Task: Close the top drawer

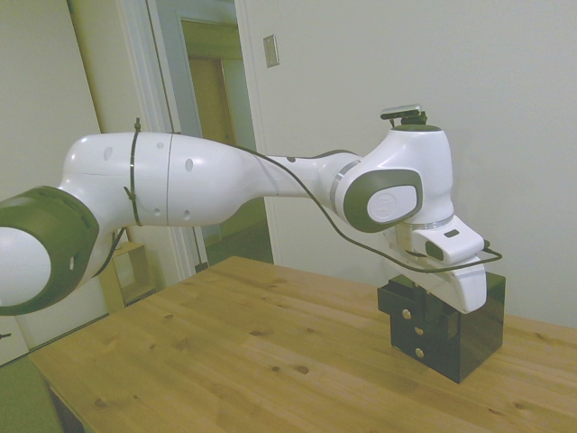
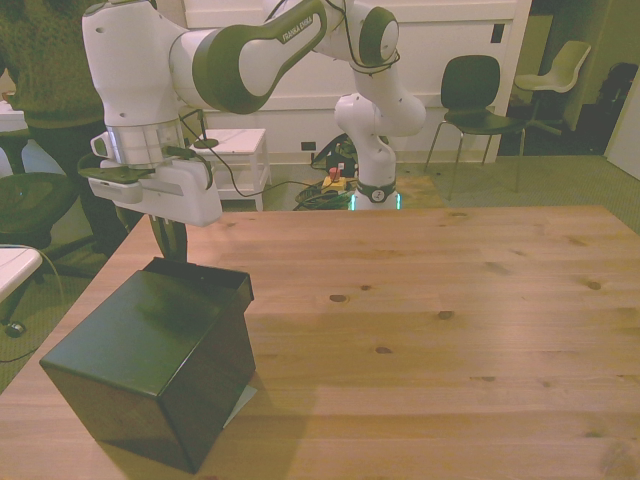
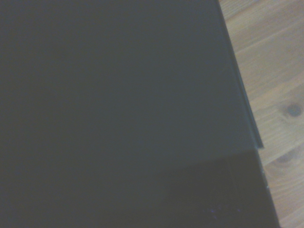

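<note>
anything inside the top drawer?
Cannot tell. The top drawer sticks out of the cabinet, but the gripper sits right over its opening, and no view looks inside.

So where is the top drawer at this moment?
In the side view, the top drawer juts out from the black cabinet at the table's right, directly under the robot's wrist.

Top drawer [image 1: 403, 299] black, pale knob, protruding open.
</note>
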Motion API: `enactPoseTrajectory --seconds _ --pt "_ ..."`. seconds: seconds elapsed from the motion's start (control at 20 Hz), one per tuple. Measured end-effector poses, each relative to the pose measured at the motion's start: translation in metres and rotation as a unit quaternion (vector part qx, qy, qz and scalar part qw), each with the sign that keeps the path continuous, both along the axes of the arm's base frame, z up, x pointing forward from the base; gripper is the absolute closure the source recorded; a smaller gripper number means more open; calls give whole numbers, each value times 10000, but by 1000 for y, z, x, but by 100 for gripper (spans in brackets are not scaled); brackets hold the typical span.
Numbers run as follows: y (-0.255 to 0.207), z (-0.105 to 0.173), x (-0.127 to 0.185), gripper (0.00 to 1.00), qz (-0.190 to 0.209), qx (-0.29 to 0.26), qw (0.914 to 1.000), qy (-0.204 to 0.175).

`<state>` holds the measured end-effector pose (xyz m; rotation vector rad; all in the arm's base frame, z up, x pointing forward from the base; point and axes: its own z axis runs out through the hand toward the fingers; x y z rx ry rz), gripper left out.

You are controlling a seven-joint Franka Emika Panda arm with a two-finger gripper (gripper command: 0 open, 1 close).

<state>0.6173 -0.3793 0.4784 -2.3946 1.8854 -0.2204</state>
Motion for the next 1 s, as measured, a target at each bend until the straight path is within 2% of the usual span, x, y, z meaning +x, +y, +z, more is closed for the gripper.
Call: enactPoseTrajectory --seconds 0.4,0.7,1.0 --pt "-2 -1 25 100 -93 4 10000 20" --pt "-3 -2 30 100 -66 51 9999 61" --pt "28 -20 27 100 260 182 9994 139"
